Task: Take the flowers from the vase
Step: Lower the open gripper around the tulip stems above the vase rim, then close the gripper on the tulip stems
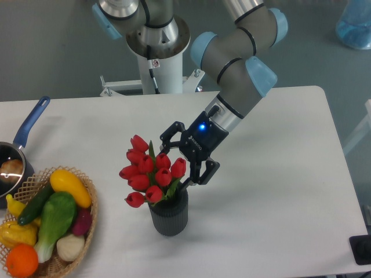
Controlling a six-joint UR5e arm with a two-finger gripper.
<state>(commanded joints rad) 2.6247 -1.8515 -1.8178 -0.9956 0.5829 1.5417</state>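
The black two-finger gripper (175,160) stands with jaws spread and nothing held, at the upper right of the bunch of red closed tulip buds with green leaves (150,172). The bunch sits in the small dark grey ribbed cylindrical vase (169,214) near the white table's (278,191) front edge. Judged light and soft (buds would crush), it is best gripped low on the gathered stems, just above the mouth.

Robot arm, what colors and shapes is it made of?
The arm is grey round tubes with light blue caps at the joints, on a white post. The gripper is black with thin jaws and a small blue light. A black cable runs down the post.
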